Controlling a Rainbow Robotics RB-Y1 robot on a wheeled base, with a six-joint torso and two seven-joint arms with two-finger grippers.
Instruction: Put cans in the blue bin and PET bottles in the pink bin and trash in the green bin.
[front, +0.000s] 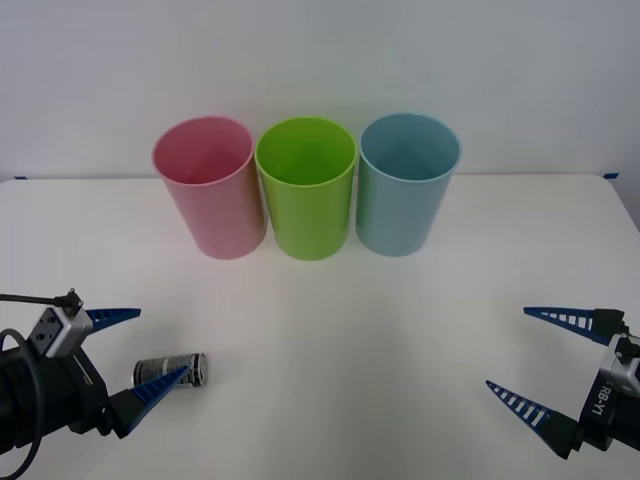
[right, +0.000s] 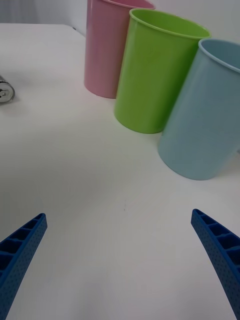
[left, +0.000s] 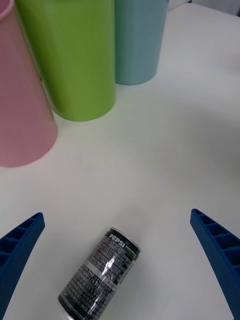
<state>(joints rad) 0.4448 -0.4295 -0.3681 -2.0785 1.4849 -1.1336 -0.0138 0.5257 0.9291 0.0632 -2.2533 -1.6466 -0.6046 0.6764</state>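
A small dark can (front: 172, 371) (left: 99, 274) lies on its side on the white table at the front left. My left gripper (front: 152, 352) stands open just beside it, its lower fingertip overlapping the can in the front view; the can lies between the spread fingers (left: 20, 245) in the left wrist view. Across the back stand the pink bin (front: 208, 187), the green bin (front: 307, 188) and the blue bin (front: 406, 183), side by side. My right gripper (front: 512, 353) is open at the front right, holding nothing. The can's silver end (right: 5, 92) peeks in at the right wrist view's edge.
The bins appear again in the wrist views: pink bin (right: 105, 50) (left: 20, 105), green bin (right: 155, 70) (left: 70, 55), blue bin (right: 205, 115) (left: 137, 40). The white table (front: 360, 340) stretches bare between the two grippers and the bins.
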